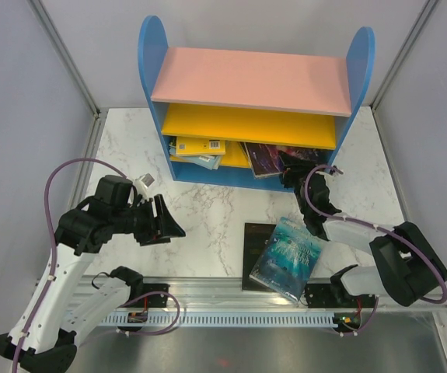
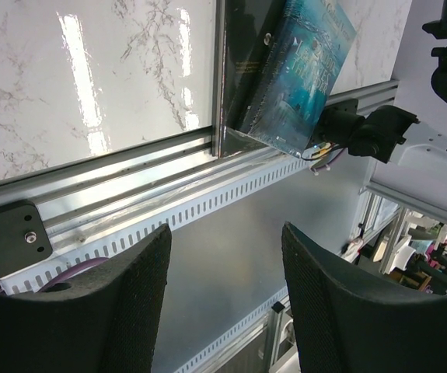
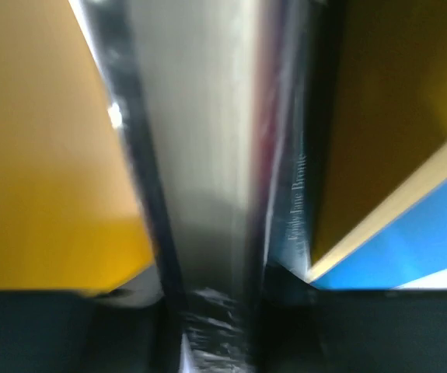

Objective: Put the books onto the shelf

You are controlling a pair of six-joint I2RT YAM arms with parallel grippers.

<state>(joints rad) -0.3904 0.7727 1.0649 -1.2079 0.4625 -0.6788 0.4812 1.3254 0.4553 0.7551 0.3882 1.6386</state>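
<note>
My left arm (image 1: 60,287) and right arm (image 1: 355,231): white shells, black joints, a purple cable (image 1: 52,186) looping along each; my left gripper (image 2: 225,233) has matte black textured fingers (image 2: 130,303).

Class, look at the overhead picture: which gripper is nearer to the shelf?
Right. The right gripper is at the shelf's bottom opening, shut on a book; the left gripper hangs open over the table, well in front of the shelf's left side.

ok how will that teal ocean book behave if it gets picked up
The teal book looks thin, so it will probably flex if gripped by one edge. Its cover glints in the left wrist view, so it may be slippery. It lies askew on the black book, so a push would likely slide it off.
</note>
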